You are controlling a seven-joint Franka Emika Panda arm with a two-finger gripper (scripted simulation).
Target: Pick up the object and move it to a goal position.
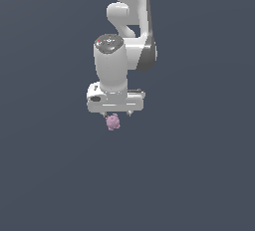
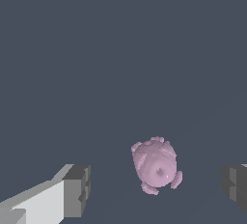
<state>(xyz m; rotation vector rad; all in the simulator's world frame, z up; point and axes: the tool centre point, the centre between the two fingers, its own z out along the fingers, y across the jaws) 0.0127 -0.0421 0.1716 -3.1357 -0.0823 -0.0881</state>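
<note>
The object is a small pink knobbly lump (image 1: pixel 113 122) lying on the dark grey floor, just below my white gripper (image 1: pixel 116 114) in the exterior view. In the wrist view the pink lump (image 2: pixel 155 165) lies between my two fingertips (image 2: pixel 77 189), about midway, touching neither. My gripper (image 2: pixel 157 187) is open wide and holds nothing. In the exterior view the fingers are mostly hidden behind the hand.
The white arm (image 1: pixel 127 26) rises from the gripper toward the top of the exterior view. The plain dark grey floor (image 1: pixel 199 175) fills all around.
</note>
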